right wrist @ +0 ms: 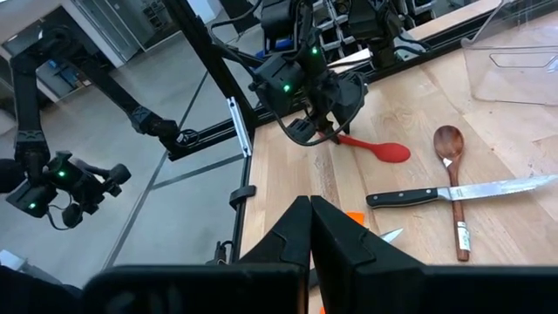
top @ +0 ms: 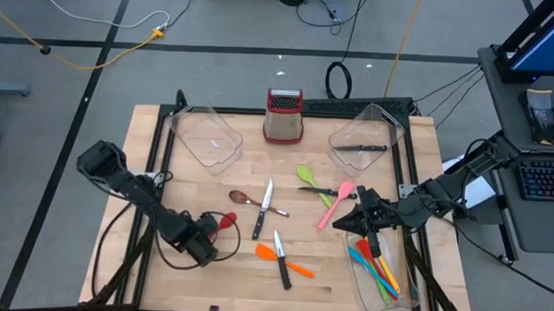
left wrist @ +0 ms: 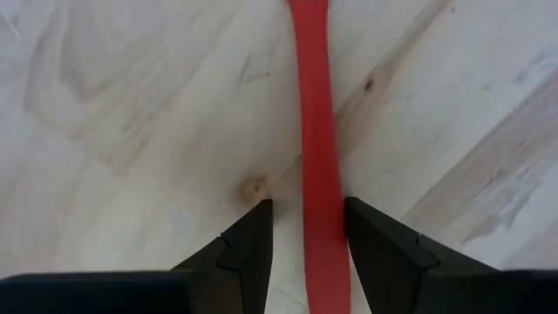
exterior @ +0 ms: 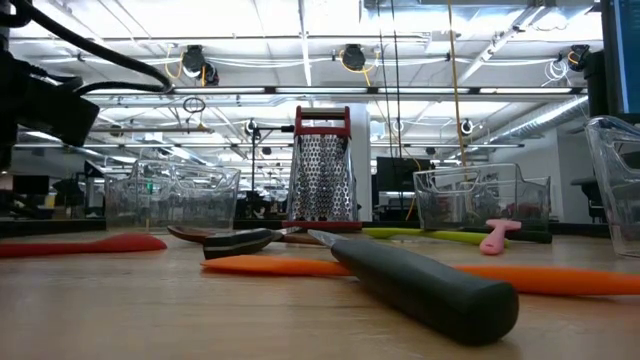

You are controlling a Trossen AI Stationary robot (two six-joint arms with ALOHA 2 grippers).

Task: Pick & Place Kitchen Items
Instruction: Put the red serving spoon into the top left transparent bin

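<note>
A red spoon lies flat on the wooden table at the near left, and its bowl shows in the right wrist view. My left gripper points down over the spoon's handle. It is open, with one finger on either side of the handle and above it. In the low view the spoon rests on the table, with the dark arm well above. My right gripper is shut on nothing and hangs above the near right bin.
An orange spatula crossed by a black-handled knife lies near the front. A brown spoon, a second knife, a green spoon and a pink spatula lie mid-table. The grater and two clear bins stand at the back.
</note>
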